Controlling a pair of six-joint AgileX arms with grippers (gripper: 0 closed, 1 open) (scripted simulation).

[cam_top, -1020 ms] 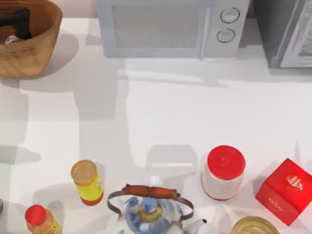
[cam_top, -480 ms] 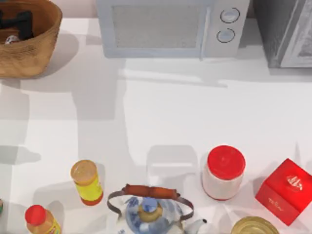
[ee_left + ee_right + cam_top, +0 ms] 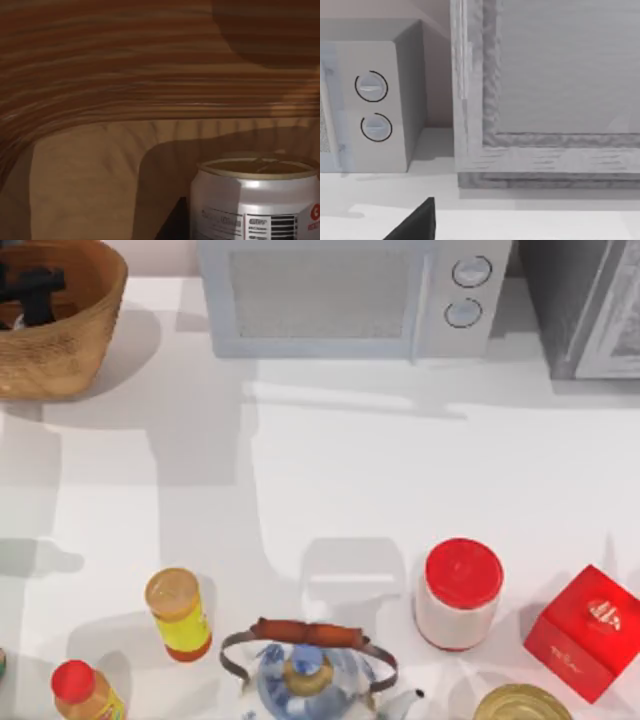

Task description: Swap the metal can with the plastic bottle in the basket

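Note:
The woven basket (image 3: 75, 355) stands at the table's back left corner. My left gripper (image 3: 35, 290) is down inside it, a black shape against the wicker. In the left wrist view a drink can (image 3: 255, 200) is very close: a silvery-white cylinder with a tan top, a barcode and red print. It stands on the basket (image 3: 125, 75) floor with a dark part of the gripper right beside it. The metal can (image 3: 520, 705), with its brassy-gold top, sits at the front right edge of the table, cut off by the frame. My right gripper (image 3: 415, 222) is parked, facing the back right corner.
A microwave (image 3: 340, 300) and a grey cabinet (image 3: 590, 310) line the back. Along the front stand a red-lidded white jar (image 3: 459, 592), a red box (image 3: 585, 632), a blue-and-white teapot (image 3: 305, 675), a yellow bottle (image 3: 178, 613) and an orange bottle (image 3: 82, 690).
My left gripper has shifted a little inside the basket. The small white can that showed beside it earlier is now covered. Nothing on the table has moved.

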